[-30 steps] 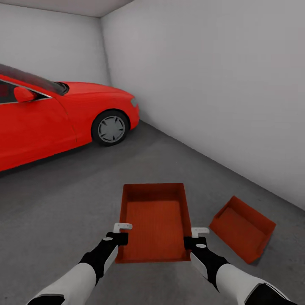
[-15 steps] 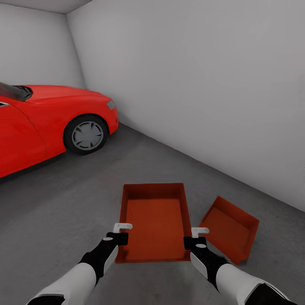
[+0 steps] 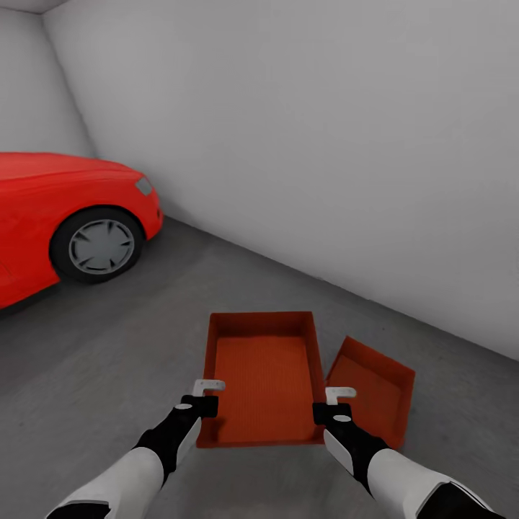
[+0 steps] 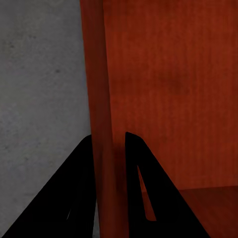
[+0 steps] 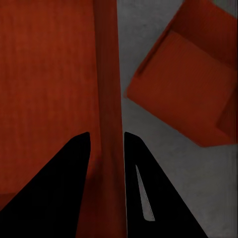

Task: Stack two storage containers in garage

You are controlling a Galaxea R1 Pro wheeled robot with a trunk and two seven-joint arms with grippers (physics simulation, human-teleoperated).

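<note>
I carry one orange-red storage container (image 3: 263, 375) level in front of me, above the dark grey concrete floor (image 3: 108, 346) of the garage. My left gripper (image 3: 205, 400) is shut on its left wall (image 4: 101, 124), a black finger on each side. Its right wall (image 5: 108, 99) is pinched the same way by my right gripper (image 3: 331, 405). The second storage container (image 3: 371, 389) rests on the floor just right of the carried one, turned at an angle; the right wrist view has this box (image 5: 191, 94) beside the held wall.
A red car (image 3: 65, 216) is parked at the left, its front wheel (image 3: 97, 245) facing me. A plain white-grey wall (image 3: 324, 144) runs diagonally behind the containers, meeting the floor close beyond them.
The whole view has swung to the right: the car slid toward the left edge and the floor container came closer to the carried one. Both grippers keep their hold.
</note>
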